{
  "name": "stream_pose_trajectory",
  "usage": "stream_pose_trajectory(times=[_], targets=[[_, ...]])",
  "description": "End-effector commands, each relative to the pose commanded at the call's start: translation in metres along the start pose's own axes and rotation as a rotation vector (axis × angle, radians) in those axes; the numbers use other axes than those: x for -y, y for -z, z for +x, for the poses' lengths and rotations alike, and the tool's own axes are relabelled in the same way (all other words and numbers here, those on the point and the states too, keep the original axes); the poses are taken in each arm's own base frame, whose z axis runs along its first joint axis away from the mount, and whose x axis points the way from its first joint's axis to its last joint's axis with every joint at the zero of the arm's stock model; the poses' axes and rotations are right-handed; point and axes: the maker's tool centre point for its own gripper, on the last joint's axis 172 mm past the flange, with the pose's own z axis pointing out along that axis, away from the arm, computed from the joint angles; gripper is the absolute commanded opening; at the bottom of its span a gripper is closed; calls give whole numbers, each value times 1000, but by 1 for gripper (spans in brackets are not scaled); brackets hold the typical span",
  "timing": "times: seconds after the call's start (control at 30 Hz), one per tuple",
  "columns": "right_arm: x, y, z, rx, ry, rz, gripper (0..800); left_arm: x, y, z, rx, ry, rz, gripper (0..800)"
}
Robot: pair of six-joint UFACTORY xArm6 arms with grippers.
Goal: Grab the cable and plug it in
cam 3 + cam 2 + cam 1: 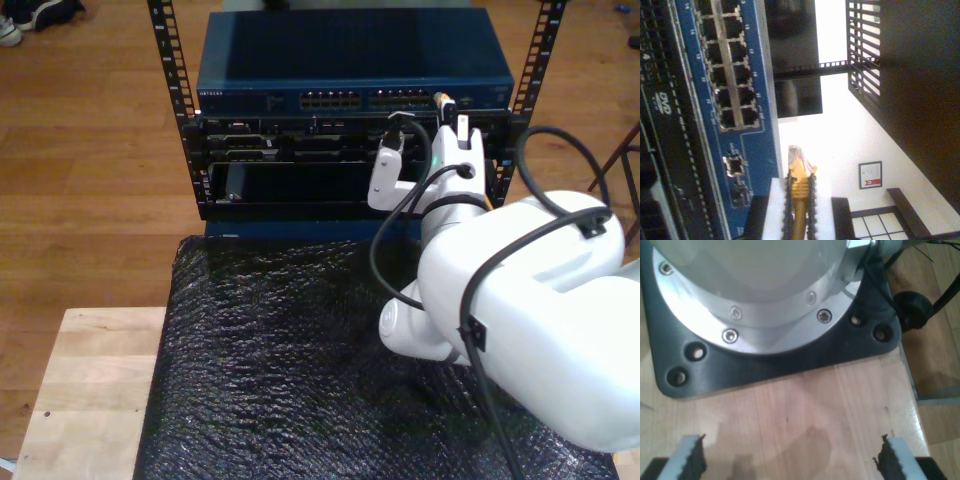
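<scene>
My second gripper (800,177) is shut on the cable (799,200), a yellow-orange lead whose clear plug (796,154) sticks out past the fingertips. The plug is close beside the blue switch (690,75), short of its rows of ports (732,65) and inside none of them. In the exterior view, my second gripper (447,112) is raised to the front of the switch (350,60), with the orange cable (440,98) tip near the right end of the port row (400,99). My first gripper (790,452) is open over bare wood, nothing between its fingers.
Black rack rails (165,90) hold the switch above darker units (290,150). A black bubble-wrap mat (270,350) covers the wooden table (90,380). Thick black arm cables (385,230) loop off the white arm (520,310). A robot base on a black plate (790,360) is just beyond my first gripper.
</scene>
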Motion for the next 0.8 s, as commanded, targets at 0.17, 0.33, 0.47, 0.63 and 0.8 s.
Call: stream_pose_trajectory(times=[0.17,0.33,0.47,0.63,0.8], targets=[[6,-3,3,-2,14,3,0,0,0,0,0,0,0,800],[9,-8,6,-2,41,-4,0,0,0,0,0,-1,-1,800],[8,-12,8,-1,52,-13,0,0,0,0,0,0,0,800],[10,-14,10,-1,65,-13,0,0,0,0,0,0,0,800],[12,-14,10,-2,66,-10,0,0,0,0,-2,0,0,800]])
